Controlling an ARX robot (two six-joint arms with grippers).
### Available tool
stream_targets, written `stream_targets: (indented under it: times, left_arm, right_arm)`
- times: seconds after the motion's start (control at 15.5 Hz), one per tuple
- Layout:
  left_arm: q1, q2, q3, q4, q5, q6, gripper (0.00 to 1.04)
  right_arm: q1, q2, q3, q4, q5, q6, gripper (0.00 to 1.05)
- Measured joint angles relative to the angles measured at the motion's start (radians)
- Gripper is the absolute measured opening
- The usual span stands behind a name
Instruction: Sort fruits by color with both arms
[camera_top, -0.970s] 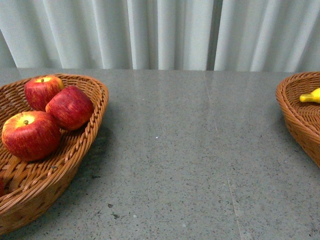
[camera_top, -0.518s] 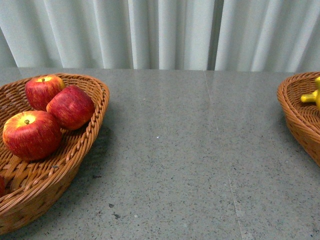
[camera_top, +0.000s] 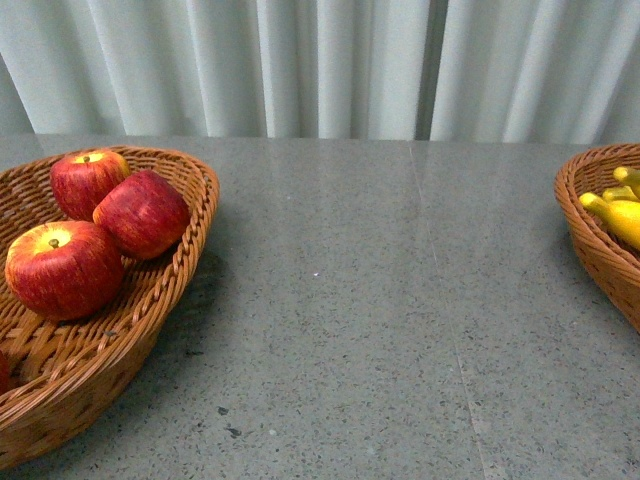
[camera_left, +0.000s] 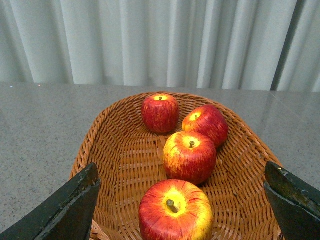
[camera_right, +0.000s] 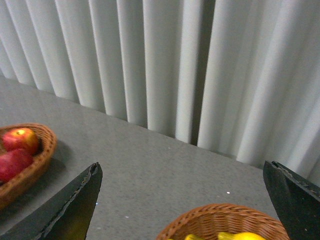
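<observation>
Left basket: brown wicker, at the worktop's left edge; holds every red apple in view.
Apples: four by the left wrist view — nearest, middle, two far; three full ones in the front view, e.g..
Left hand: spread wide, holding nothing, poised over the basket's near end; the nearest apple lies straight ahead between its fingers.
Mid worktop: bare grey stone between the baskets; no loose fruit visible.
Right basket: wicker, at the worktop's right edge; holds yellow bananas, long axis not clear.
Right hand: spread, holding nothing, above the near rim of the right basket; bananas lie just ahead and below.
Judgement: each colour sits under its nearer arm; sorting looks complete or close to it.
</observation>
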Motion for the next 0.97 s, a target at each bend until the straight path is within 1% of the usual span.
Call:
stream_targets:
  times: [0.13,0.19,0.26,0.32,0.39,0.45,0.58,0.65,0.71,0.78,0.84,0.97]
  left_arm:
    - [0.000,0.000,0.000,0.000,0.000,0.000,0.98]
    - [0.000,0.000,0.000,0.000,0.000,0.000,0.98]
    - [0.000,0.000,0.000,0.000,0.000,0.000,0.98]
    - [0.000,0.000,0.000,0.000,0.000,0.000,0.98]
    - [0.000,0.000,0.000,0.000,-0.002,0.000,0.98]
    - [0.000,0.000,0.000,0.000,0.001,0.000,0.98]
    - [0.000,0.000,0.000,0.000,0.000,0.000,0.98]
    - [0.000,0.000,0.000,0.000,0.000,0.000,0.98]
    - [0.000,0.000,0.000,0.000,0.000,0.000,0.98]
    - [0.000,0.000,0.000,0.000,0.000,0.000,0.98]
    - [0.000,0.000,0.000,0.000,0.000,0.000,0.98]
    - [0.000,0.000,0.000,0.000,0.000,0.000,0.98]
  right_arm:
    - [0.034,-0.155,-0.081,0.005,0.008,0.078,0.98]
    - [0.060,-0.245,-0.123,-0.041,0.074,0.094,0.95]
    - [0.109,-0.345,-0.191,-0.097,0.289,0.087,0.84]
    - [0.129,-0.473,-0.313,-0.128,0.464,0.078,0.71]
    - [0.118,-0.599,-0.426,-0.166,0.586,0.074,0.58]
    - [0.092,-0.735,-0.535,-0.201,0.594,0.073,0.46]
    - [0.106,-1.009,-0.724,-0.277,0.598,0.072,0.20]
    - [0.089,-1.148,-0.811,-0.341,0.580,0.072,0.07]
    - [0.107,-1.199,-0.843,-0.356,0.627,0.071,0.02]
    - [0.224,-1.218,-0.843,-0.341,0.724,0.071,0.02]
    - [0.270,-1.224,-0.842,-0.340,0.732,0.068,0.02]
    - [0.258,-1.230,-0.846,-0.340,0.756,0.068,0.02]
